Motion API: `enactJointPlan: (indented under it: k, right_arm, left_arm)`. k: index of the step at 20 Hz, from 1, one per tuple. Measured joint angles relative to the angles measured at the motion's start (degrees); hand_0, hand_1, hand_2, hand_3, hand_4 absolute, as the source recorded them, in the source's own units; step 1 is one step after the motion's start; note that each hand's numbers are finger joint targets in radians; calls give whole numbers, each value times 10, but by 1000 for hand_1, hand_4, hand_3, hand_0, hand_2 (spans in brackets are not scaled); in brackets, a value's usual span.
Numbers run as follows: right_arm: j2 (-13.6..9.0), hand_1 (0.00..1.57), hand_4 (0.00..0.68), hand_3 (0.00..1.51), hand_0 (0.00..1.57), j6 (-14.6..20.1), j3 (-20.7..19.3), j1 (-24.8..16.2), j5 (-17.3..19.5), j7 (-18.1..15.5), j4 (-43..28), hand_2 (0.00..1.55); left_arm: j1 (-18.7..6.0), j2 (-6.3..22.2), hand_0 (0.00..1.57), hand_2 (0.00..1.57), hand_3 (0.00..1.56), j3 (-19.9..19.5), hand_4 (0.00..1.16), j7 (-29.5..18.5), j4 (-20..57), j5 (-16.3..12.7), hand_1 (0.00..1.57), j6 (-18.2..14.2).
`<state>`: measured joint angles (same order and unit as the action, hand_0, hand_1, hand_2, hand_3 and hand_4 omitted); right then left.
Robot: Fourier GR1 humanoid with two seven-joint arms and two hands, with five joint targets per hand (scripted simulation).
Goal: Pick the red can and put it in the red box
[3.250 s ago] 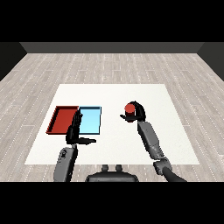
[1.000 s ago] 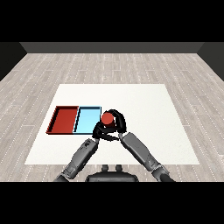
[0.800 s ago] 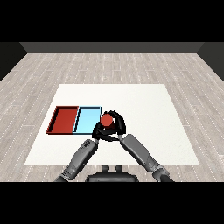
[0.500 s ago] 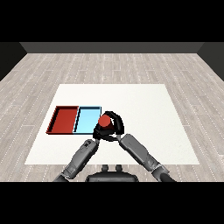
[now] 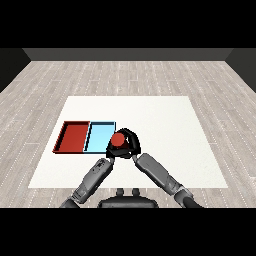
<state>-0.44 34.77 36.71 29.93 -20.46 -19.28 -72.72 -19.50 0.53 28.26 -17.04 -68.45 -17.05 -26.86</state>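
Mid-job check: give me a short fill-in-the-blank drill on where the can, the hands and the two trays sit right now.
1. The red cylindrical can is held between both black hands, just off the ____ blue tray's near right corner.
2. The flat red tray lies to the ____ of the light blue tray.
3. The right hand curls round the can; the left hand meets it from the ____ side.

Missing words: light; left; left

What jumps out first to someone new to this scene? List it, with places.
First, the red can near the table's middle, just right of the light blue tray, with both black hands meeting on it: the right hand curls round it and the left hand sits against its lower left side. Next, the red tray lies left of the blue one on the white table.
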Motion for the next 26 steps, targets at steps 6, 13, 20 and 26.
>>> enactJointPlan:
  k: [6, 13, 20, 26]
  right_arm:
    - [-2, 1471, 609, 1378, 1471, 22, 20, 16, -24, -6, 5, 1447]
    - [1, 1324, 123, 1254, 1324, 8, 7, 11, -38, -9, -3, 1316]
    - [3, 0, 0, 0, 0, -6, -3, 3, 8, 20, -13, 0]
    - [4, 0, 0, 0, 0, -24, -9, -5, 19, 16, -8, 0]
  left_arm:
    - [-13, 6, 1571, 1517, 1409, 13, 1000, 3, 6, 3, 1571, -65]
    - [-15, 1, 1571, 1527, 1436, 11, 1080, -2, 0, 12, 1571, -101]
    - [-20, -3, 1571, 1529, 1455, -1, 1118, -11, 5, 23, 1571, -105]
    - [-20, -2, 1571, 1571, 1502, 4, 1137, -6, -1, 36, 1571, -114]
